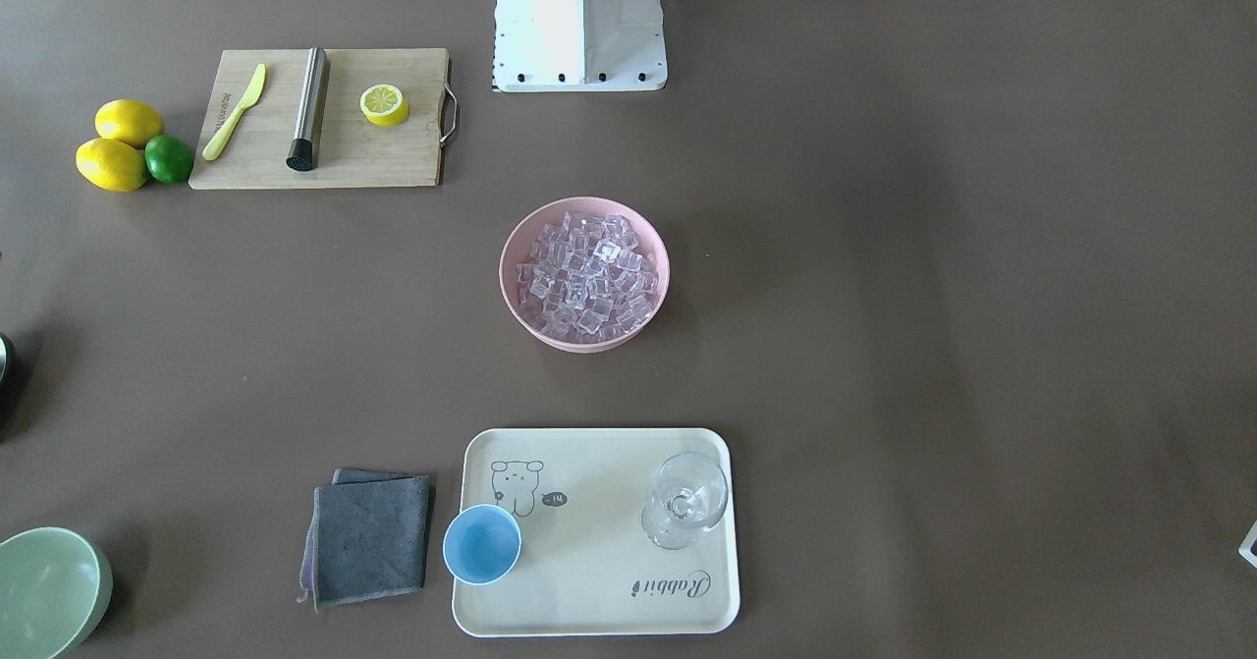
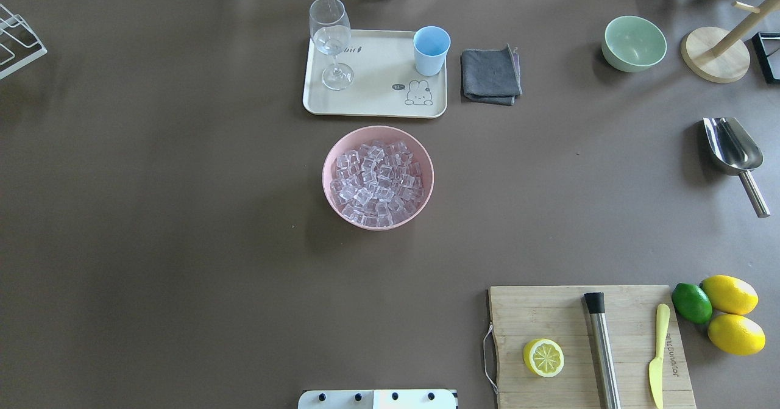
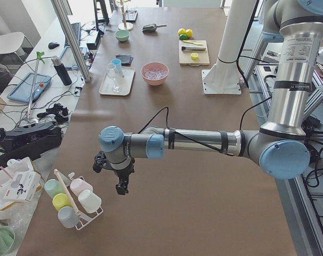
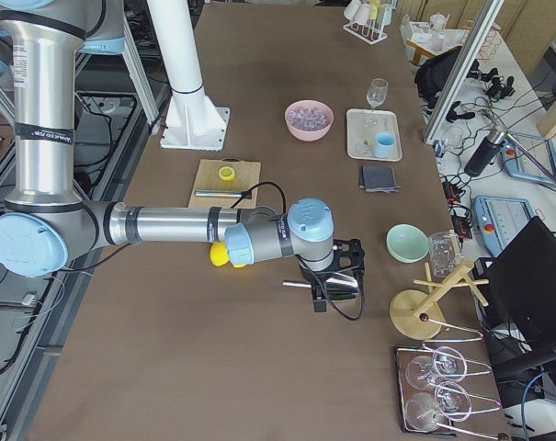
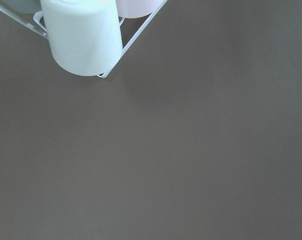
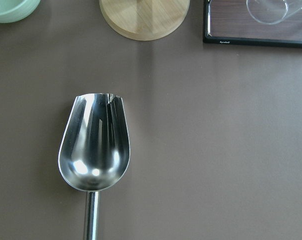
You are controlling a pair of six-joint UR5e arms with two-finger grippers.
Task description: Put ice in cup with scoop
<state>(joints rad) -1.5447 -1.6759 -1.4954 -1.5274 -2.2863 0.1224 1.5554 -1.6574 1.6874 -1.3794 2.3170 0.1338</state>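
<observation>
The scoop (image 2: 731,150) lies at the worktop's right edge, near the green bowl (image 2: 634,43). It is stiff, polished steel, probably slippery, so grip the short handle (image 2: 754,194). The right wrist view shows its empty hollow close up. The overhead shows the ice (image 2: 378,177) and the cup (image 2: 431,49). I cannot tell whether the right end effector (image 4: 322,296) is clenched or released.

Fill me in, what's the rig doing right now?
The scoop lies untouched on the table, with the right gripper hanging above it. The ice sits in the pink bowl mid-table; the cup stands empty on the tray. The left gripper hangs at the table's left end, by a rack of cups.
</observation>
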